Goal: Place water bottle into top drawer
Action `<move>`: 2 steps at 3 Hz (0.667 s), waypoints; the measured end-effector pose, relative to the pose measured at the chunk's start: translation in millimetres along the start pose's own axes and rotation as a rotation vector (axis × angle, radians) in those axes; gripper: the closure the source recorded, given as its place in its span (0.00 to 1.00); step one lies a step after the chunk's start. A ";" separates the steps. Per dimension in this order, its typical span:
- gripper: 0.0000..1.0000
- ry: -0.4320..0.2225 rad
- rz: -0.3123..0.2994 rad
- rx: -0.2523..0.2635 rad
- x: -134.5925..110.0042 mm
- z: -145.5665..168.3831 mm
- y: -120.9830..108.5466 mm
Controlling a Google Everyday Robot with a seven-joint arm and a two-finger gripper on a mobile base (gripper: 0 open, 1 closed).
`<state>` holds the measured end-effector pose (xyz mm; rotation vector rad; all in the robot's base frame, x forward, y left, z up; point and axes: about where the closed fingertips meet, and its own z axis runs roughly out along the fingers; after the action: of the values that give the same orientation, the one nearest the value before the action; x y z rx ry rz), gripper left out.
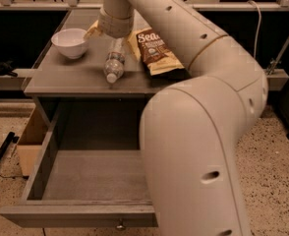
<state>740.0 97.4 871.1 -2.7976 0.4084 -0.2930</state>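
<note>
Gripping the small clear ribbed water bottle squarely matters; the gripper, at its 12 o'clock end, is wide open.

Between bowl and bag, jaws above water bottle; top drawer below.

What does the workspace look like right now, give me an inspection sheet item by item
Surface: grey cabinet top, holding the loose items.
Job's things: water bottle lying on its side on the top, cap toward the front edge; top drawer open, visible part bare.
Clutter: white bowl at left, snack bag at right.
Grippers: gripper at the bottle's far end.
Cables: pale cable at back right.
Surroundings: cardboard box left of the drawer; speckled floor.
</note>
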 end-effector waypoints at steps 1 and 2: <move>0.00 -0.027 -0.060 -0.099 -11.5 3.9 -1.5; 0.00 -0.020 -0.081 -0.139 -15.4 2.3 -2.7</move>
<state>726.8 105.2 867.3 -2.9552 0.3230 -0.2639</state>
